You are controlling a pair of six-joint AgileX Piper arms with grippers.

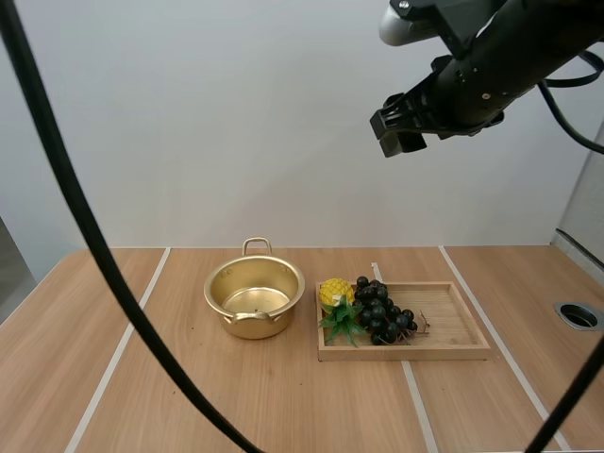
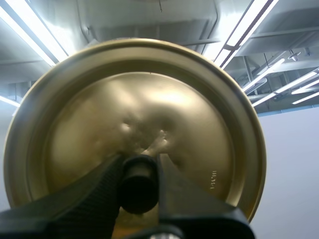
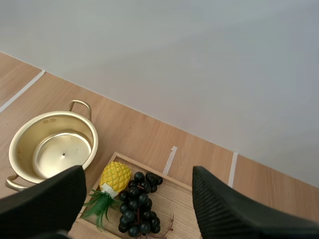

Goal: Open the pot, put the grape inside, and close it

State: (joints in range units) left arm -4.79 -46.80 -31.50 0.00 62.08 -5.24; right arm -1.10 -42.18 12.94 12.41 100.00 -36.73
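In tray [image 1: 455, 319]: pineapple [image 1: 333, 292] touching grapes [image 1: 381, 310]

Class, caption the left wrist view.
Black left claw pinches the black knob of the round golden metal lid.

table [image 1: 311, 406]: bears the pot [image 1: 255, 300] and the tray [image 1: 458, 326], side by side near its middle.
pot: left of the tray, just beside it but not touching; upright, one handle to the rear, one to the front.
tray: right of the pot, its long sides running left to right.
pineapple [image 1: 333, 293]: in the tray's left end, nearest the pot, leaves toward the front.
grapes [image 1: 380, 319]: in the tray, right of the pineapple and touching it.
lid [image 2: 149, 99]: off the pot, its knob [image 2: 137, 189] pinched in the left gripper [image 2: 140, 162].
right gripper [image 1: 394, 132]: well above the table, fingers apart, pot and tray below it.
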